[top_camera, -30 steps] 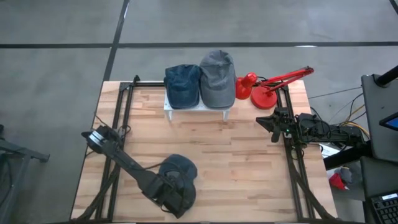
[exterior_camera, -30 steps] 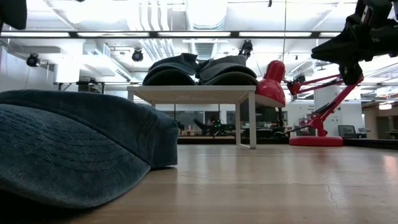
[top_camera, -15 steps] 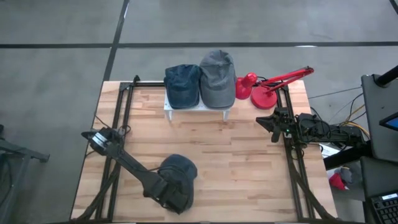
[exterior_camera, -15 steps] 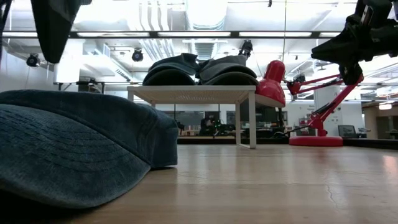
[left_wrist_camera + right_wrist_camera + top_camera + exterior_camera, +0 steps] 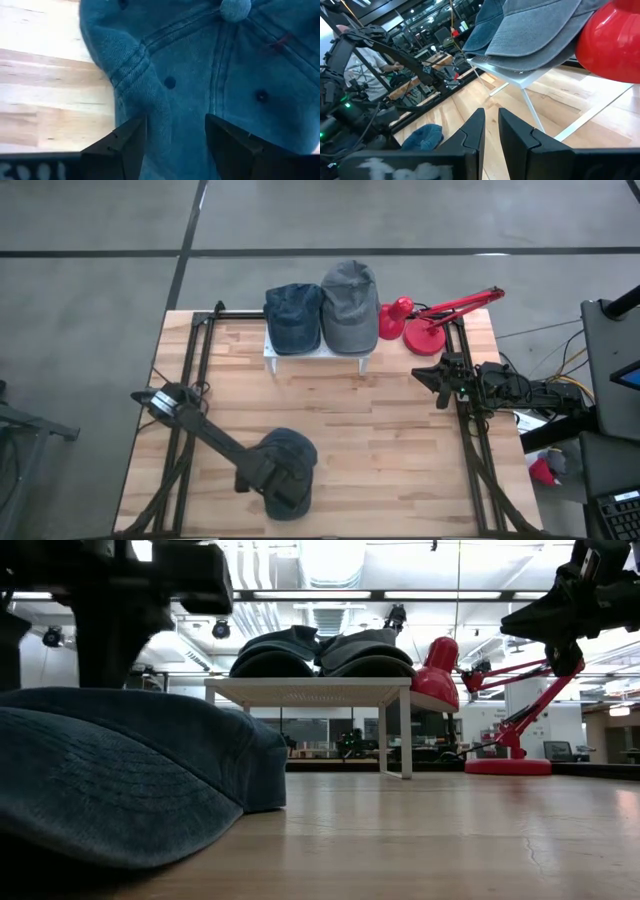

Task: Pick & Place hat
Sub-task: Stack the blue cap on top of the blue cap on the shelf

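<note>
A blue denim hat [image 5: 296, 450] lies crown up on the wooden table near its front edge. It fills the left of the low view [image 5: 120, 780]. My left gripper [image 5: 281, 486] points down over the hat's near part, open. In the left wrist view its fingers [image 5: 175, 135] stand on either side of a ridge of the crown [image 5: 150, 95]. My right gripper [image 5: 424, 375] is shut and empty, held above the table's right side, and it also shows in the right wrist view [image 5: 491, 131]. My left gripper comes at the hat's crown from above, pointing down, with its open fingers [image 5: 125, 145] over the denim beside a seam. I cannot tell whether the fingertips touch the cloth. The hat lies flat on the table.
A small white stand [image 5: 318, 355] at the back centre carries a dark blue hat [image 5: 293, 315] and a grey hat [image 5: 350, 305]. A red desk lamp [image 5: 425, 320] stands to its right. Black frame rails run along both sides of the table. Bare wood lies between the stand and the denim hat.
My left gripper has moved from the table's near edge toward the far edge and down over the denim hat, covering more of it. In the low view it has come into sight above the crown. The hat has stayed where it was.
</note>
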You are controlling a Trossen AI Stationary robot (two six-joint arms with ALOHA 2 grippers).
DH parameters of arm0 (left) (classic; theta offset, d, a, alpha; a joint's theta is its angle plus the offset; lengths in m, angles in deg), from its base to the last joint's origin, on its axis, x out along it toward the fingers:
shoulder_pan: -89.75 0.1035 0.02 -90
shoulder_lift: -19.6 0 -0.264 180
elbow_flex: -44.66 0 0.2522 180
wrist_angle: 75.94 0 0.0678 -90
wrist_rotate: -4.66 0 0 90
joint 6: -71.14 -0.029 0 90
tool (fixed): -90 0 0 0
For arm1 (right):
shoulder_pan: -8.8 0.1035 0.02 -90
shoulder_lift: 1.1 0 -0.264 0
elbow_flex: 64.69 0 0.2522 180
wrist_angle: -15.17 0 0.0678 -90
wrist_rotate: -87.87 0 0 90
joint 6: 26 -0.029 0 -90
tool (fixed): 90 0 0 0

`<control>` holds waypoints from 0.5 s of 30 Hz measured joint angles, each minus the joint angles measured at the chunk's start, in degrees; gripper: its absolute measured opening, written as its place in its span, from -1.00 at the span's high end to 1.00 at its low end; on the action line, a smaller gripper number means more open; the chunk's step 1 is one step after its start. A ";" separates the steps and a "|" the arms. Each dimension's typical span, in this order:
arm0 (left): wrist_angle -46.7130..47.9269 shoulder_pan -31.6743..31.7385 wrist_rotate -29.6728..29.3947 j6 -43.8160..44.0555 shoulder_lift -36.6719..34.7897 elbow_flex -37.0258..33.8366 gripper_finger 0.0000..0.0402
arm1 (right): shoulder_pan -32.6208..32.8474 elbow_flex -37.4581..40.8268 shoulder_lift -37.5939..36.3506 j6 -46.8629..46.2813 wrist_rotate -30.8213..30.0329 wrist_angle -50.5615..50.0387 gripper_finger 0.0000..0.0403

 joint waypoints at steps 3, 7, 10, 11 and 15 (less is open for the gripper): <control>-1.36 0.39 0.02 0.14 0.00 -0.71 -0.02 | 0.01 0.00 0.00 0.00 -0.01 0.00 0.74; -1.51 0.43 0.25 0.06 -0.07 0.25 -0.02 | 0.01 0.01 0.00 0.00 0.00 0.00 0.74; -1.16 0.42 0.62 -0.40 -0.51 1.60 -0.02 | 0.02 0.00 0.00 0.02 0.00 0.00 0.74; -0.69 0.42 1.10 -0.43 -0.72 1.85 -0.02 | 0.01 0.00 0.00 0.02 0.01 0.00 0.74; 2.31 0.38 3.34 -0.51 -1.05 2.09 -0.02 | 0.00 0.00 0.00 0.02 -0.01 0.00 0.74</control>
